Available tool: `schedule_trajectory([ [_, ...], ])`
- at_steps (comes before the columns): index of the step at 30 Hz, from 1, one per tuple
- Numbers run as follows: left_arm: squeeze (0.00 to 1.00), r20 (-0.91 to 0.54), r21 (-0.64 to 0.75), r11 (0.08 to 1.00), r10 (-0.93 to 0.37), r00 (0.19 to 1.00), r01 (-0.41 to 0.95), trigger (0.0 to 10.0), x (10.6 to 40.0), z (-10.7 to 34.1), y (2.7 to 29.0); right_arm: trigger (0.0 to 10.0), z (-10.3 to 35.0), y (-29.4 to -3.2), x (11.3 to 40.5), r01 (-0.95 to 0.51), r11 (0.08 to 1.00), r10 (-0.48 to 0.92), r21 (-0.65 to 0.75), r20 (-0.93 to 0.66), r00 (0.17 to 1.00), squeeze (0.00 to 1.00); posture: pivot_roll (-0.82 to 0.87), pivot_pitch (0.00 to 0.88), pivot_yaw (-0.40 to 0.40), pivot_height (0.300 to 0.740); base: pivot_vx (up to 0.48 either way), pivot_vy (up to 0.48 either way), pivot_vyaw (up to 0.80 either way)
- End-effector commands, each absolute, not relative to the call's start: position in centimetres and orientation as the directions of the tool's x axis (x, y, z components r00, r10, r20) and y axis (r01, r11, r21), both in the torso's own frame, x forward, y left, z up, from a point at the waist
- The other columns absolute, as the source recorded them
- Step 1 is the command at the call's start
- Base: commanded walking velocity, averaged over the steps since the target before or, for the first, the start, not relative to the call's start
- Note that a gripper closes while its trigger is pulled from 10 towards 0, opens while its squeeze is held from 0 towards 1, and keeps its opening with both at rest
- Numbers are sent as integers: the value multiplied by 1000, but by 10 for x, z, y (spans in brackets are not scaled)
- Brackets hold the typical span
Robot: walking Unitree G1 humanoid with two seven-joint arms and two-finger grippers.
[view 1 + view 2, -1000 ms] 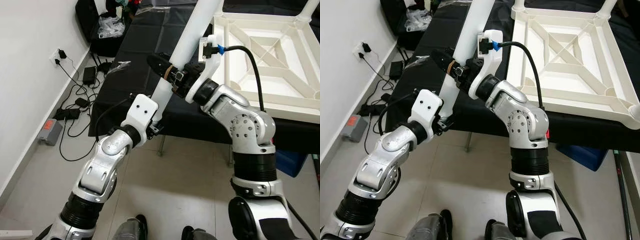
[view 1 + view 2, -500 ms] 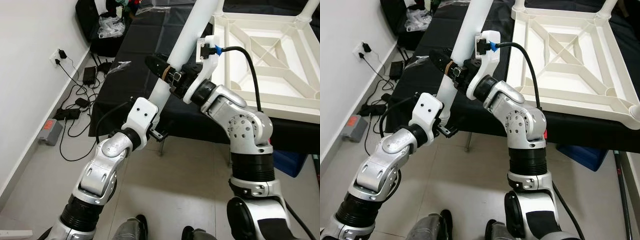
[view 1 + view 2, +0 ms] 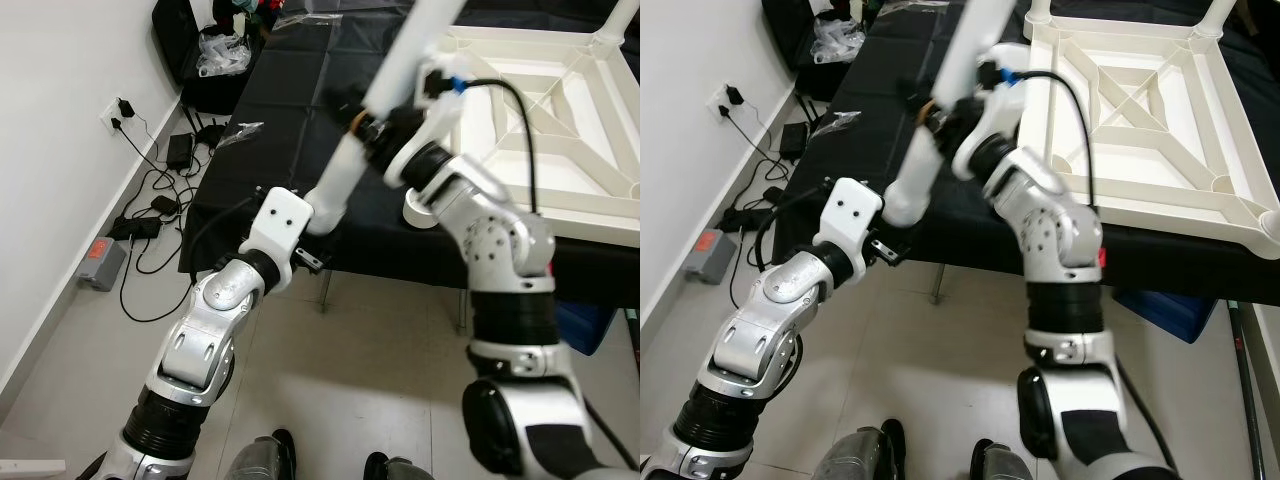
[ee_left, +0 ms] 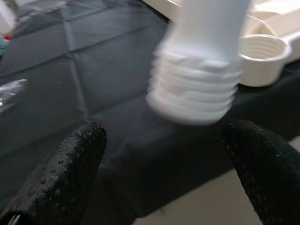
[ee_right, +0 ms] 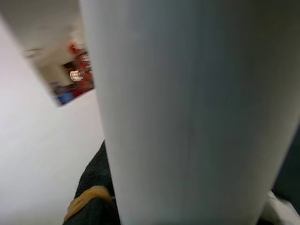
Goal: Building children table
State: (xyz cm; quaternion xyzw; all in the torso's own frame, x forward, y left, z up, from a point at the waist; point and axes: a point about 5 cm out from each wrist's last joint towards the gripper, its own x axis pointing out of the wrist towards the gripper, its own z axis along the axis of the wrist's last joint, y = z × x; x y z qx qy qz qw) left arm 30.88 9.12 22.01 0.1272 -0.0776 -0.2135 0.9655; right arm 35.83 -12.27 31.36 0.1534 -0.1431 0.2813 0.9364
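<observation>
left gripper (image 4: 159, 159): our fingers (image 4: 61, 173) stand wide apart, holding nothing; the threaded end of the table leg (image 3: 345, 180) hangs just ahead of them, not touching, and is blurred.
right gripper (image 3: 372, 122): it sits around the middle of the leg, in plain view across it; in the right wrist view we see one black finger (image 5: 96, 187) against the leg, so we take it as clamped on it.
table leg: long and white, tilted, threaded end low near our left wrist, upper end cut off at the frame's top edge.
tabletop (image 3: 560, 110): white, lying underside up on the black cloth (image 3: 290, 90), ribs showing; a threaded corner socket (image 4: 262, 58) lies just beyond the leg's end.
hard to make out: the right arm and leg are smeared by motion blur.
floor side: cables and chargers (image 3: 160, 190) lie by the wall, a wall socket (image 3: 118, 110) above them.
far end: a dark bag (image 3: 185, 45) with a clear plastic bag (image 3: 222, 50) sits past the cloth.
</observation>
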Motion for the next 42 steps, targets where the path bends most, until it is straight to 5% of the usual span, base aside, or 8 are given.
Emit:
schedule_trajectory([
  [1,0,122,290,883,-416,901,368,10000,307,224,93,10000,315,-122,359,-561,805,475,192,357,804,0,124,213,4,740,0,0,0],
  [16,0,198,273,911,-368,908,310,10000,298,229,90,10000,343,-156,365,-297,952,224,73,495,839,0,123,224,1,740,22,-23,0],
  [31,0,195,239,925,-342,919,294,10000,301,226,97,10000,346,-150,363,-324,945,258,37,524,812,0,119,205,-2,740,371,-297,0],
  [42,0,178,189,930,-348,920,315,10000,297,220,92,10000,357,-147,362,-454,891,380,11,531,757,0,118,215,-2,740,0,0,0],
])
